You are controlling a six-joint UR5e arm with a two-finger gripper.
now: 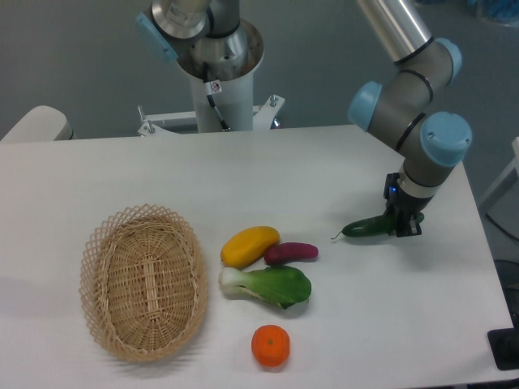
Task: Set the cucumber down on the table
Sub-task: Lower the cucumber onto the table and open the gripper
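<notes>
A white worktop (162, 174) with rounded corners carries the whole scene, with the robot's arm (409, 113) reaching down over its right side. At left sits an oval wicker basket (143, 280). Near the middle lies a cluster of produce: a leafy bok choy (269, 285) with a white stalk, just above it a yellow mango (250, 245) touching a small purple eggplant (291, 252), and below them, set apart, an orange (271, 345). To the right of the eggplant, well clear of the cluster, the dark green cucumber (369, 228) lies nearly level, low against the worktop, its thin stem tip pointing left. The end effector (403, 224) is clamped on the cucumber's right end, a blue light glowing on its body. Whether the cucumber actually rests on the worktop or hangs just above it cannot be told from this angle.
</notes>
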